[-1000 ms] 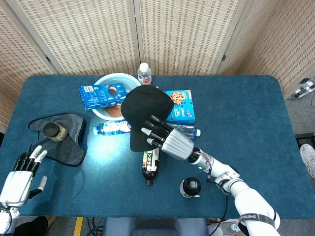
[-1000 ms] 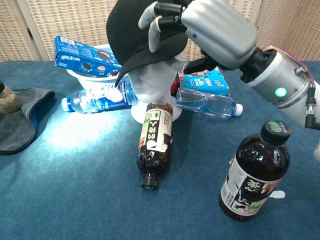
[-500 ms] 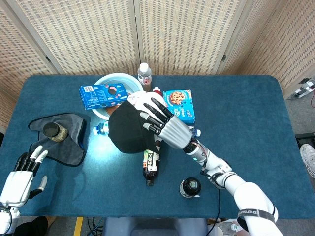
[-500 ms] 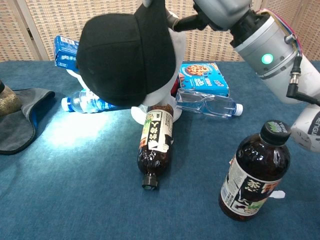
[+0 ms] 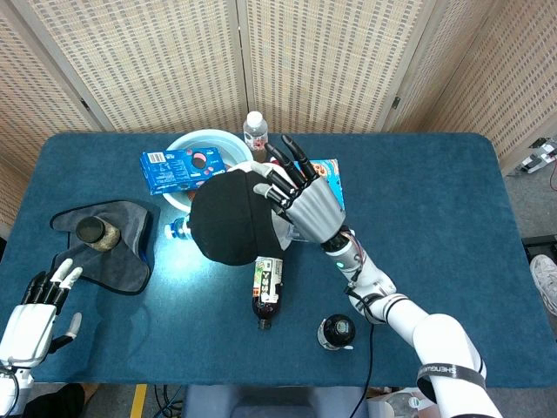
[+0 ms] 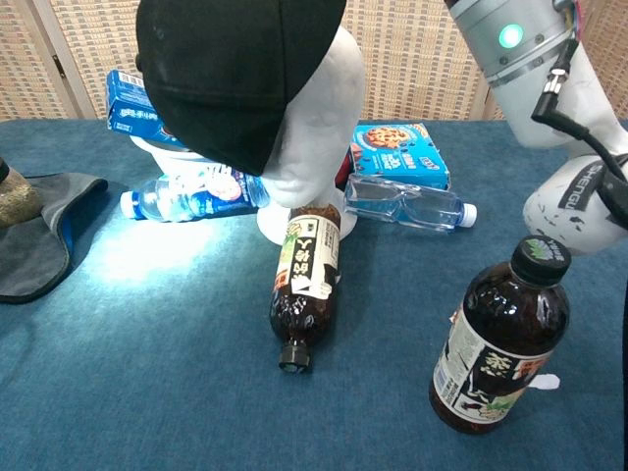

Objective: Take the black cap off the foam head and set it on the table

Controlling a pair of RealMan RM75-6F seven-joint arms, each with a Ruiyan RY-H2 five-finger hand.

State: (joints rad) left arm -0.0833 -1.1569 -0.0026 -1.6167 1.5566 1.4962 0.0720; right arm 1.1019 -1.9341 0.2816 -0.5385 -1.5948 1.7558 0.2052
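My right hand (image 5: pixel 306 202) is raised above the foam head (image 6: pixel 314 118), fingers spread wide, thumb side against the black cap (image 5: pixel 228 218); whether I actually grip the fabric I cannot tell. The cap hangs tilted off the head's left side, covering the face, clear of the table (image 5: pixel 452 226). A dark bottle (image 6: pixel 306 285) lies on its side just in front of the head. My left hand (image 5: pixel 36 313) rests far left of the head, fingers loosely apart, holding nothing.

Hidden and cropped parts

The cap (image 6: pixel 235 69) covers the head's (image 6: pixel 314 128) face and runs off the chest view's top; whether the right hand (image 5: pixel 305 205) grips it seems unclear.
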